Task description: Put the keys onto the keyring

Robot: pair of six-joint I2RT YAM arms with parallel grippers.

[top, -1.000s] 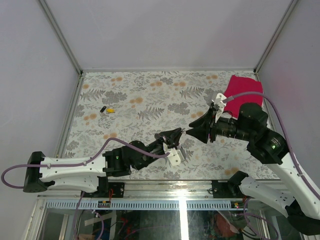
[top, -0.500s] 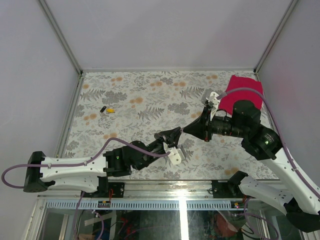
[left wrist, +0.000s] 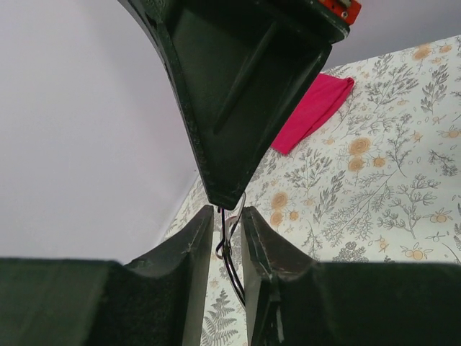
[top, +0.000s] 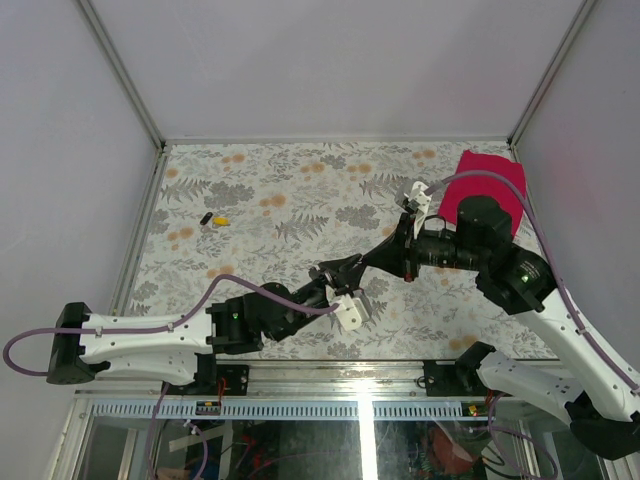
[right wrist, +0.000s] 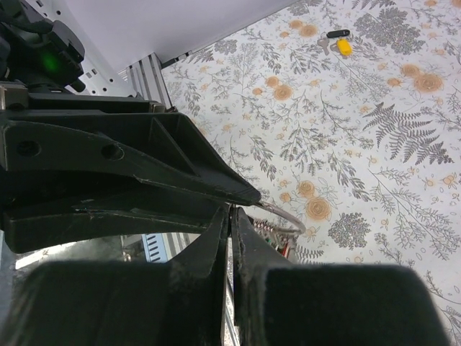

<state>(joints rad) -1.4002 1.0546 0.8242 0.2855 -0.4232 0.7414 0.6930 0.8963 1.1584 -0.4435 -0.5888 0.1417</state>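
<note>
- Keyring (right wrist: 284, 220): raised above the counter (right wrist: 374, 144), standing in the narrow gap of the left pincer (left wrist: 227, 211) and meeting the tips of the right pincer (right wrist: 231, 210).
- Right pincer: closed, its tips nipping the ring's upper edge.
- Left pincer: fingers slightly parted on either side of the ring; whether they press it cannot be told.
- Yellow key (right wrist: 344, 47) and black key (right wrist: 336, 33): just beside each other on the counter, well apart from both pincers, on the left pincer's side.

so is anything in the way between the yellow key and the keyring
Nothing visible: only bare floral tablecloth lies between the yellow key, beside a black key, and the keyring where both jaws meet.
</note>
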